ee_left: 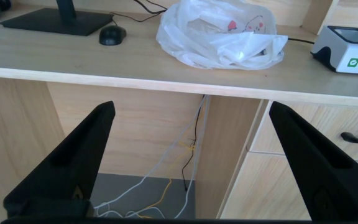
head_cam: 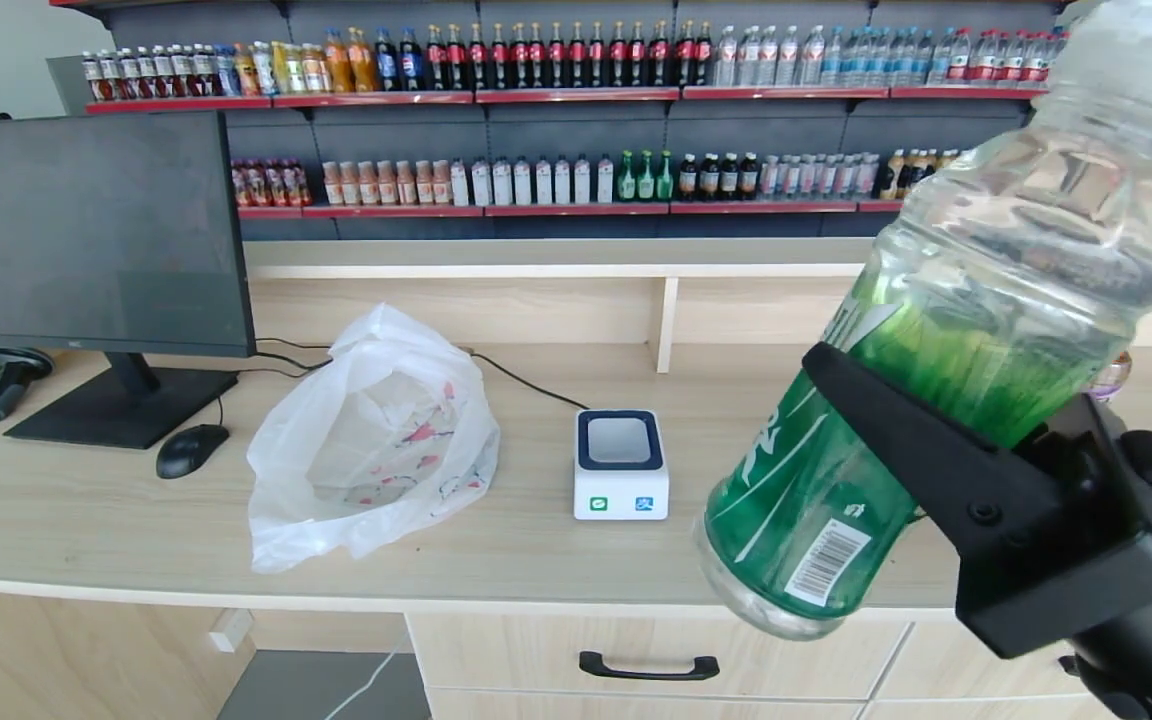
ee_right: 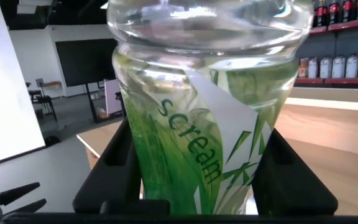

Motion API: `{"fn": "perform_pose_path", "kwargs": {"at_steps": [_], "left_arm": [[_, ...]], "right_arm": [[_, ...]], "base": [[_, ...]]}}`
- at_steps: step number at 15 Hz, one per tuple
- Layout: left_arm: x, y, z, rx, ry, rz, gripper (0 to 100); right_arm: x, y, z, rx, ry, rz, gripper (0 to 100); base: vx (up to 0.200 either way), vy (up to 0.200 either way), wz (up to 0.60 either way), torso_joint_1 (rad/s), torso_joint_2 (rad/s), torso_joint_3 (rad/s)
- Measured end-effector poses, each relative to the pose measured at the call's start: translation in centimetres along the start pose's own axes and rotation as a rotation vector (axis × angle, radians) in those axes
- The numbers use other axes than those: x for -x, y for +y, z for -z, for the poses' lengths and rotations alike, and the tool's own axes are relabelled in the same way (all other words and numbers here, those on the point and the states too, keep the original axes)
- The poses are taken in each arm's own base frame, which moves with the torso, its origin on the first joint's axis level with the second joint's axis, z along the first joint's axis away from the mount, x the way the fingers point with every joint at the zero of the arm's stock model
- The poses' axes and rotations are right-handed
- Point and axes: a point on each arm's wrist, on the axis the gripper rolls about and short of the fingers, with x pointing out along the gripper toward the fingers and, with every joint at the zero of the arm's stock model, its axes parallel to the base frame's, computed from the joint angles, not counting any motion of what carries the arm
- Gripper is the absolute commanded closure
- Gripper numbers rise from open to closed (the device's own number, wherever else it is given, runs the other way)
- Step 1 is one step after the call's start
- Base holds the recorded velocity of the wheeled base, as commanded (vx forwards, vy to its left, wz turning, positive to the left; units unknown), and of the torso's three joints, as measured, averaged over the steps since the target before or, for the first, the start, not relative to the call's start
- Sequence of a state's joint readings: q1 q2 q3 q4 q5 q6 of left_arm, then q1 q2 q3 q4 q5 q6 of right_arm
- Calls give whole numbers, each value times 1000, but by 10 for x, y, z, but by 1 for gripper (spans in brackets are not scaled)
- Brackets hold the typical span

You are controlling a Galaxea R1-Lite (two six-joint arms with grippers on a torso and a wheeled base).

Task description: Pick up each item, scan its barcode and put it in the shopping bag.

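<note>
Tilting above the front-right edge of the tabletop [head_cam: 86, 520], the green-labelled bottle [head_cam: 996, 270] of clear liquid sits pinched in the right hand [ee_right: 204, 180]. Left of it stands the scanner [head_cam: 621, 465], then the open-mouthed shopping bag [head_cam: 371, 440], contents unclear. The left hand [ee_left: 191, 112] hangs spread in front of the front edge.

You are looking at one green bottle [head_cam: 996, 270], one shopping bag [head_cam: 376, 440], one countertop scanner [head_cam: 621, 465], one monitor [head_cam: 86, 230], one mouse [head_cam: 191, 450] and one handheld scanner [head_cam: 6, 380]. Behind the worktop [head_cam: 86, 520], two shelf rows [head_cam: 576, 97] are carrying drinks, too many to count. One drawer handle [head_cam: 648, 667] is showing below.
</note>
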State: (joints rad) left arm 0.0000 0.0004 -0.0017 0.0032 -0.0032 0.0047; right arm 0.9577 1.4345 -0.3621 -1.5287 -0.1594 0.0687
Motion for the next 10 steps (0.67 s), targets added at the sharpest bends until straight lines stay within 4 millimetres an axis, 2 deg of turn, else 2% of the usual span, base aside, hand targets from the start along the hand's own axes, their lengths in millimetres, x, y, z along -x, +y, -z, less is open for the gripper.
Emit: {"fn": "perform_pose_path", "kwargs": {"at_steps": [3, 6, 10], "left_arm": [[0, 0, 0, 0, 0, 0, 0], [0, 0, 0, -4, 0, 1, 0], [0, 0, 0, -4, 0, 2, 0]], "right_arm": [[-4, -8, 10, 120, 105, 45, 100], [-12, -28, 3, 369, 94, 118, 100], [-21, -58, -6, 435, 107, 251, 100]], "base": [[0, 0, 0, 0, 0, 0], [0, 0, 0, 0, 0, 0], [0, 0, 0, 0, 0, 0]]}}
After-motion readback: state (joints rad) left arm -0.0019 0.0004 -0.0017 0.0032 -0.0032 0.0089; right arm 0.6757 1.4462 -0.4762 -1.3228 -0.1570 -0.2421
